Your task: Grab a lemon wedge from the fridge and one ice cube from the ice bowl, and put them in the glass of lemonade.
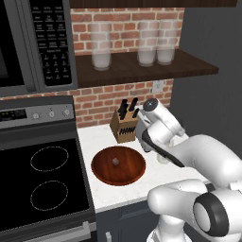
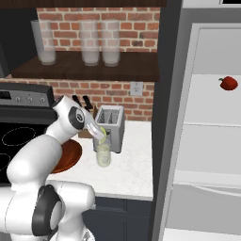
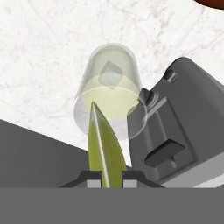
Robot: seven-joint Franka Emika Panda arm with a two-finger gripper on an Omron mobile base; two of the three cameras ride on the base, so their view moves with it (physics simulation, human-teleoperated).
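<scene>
The lemon wedge is sitting pinched between the fingertips of the end effector, its long axis running straight out along the approach line, with the pointed tip aiming at the open mouth of the glass of lemonade. In the hand view the tip is overlapping the glass's near rim, so the wedge appears to be lying directly above or just short of the opening; from this angle it is hard to tell how far it is hanging above the liquid. Inside the glass a small pale cube shape, judged to be the ice cube, is already floating in the yellowish drink. In the right base view the end effector is tilting downward over the glass, which is standing on the white worktop just beside the toaster. The ice bowl is lying well to the left of the glass, with another pale lump resting in it. The fridge is standing open on the right, a small red fruit on its shelf. The coming release probably calls for the wedge being centred over the opening, since a drop too near the rim could glance off onto the worktop.
</scene>
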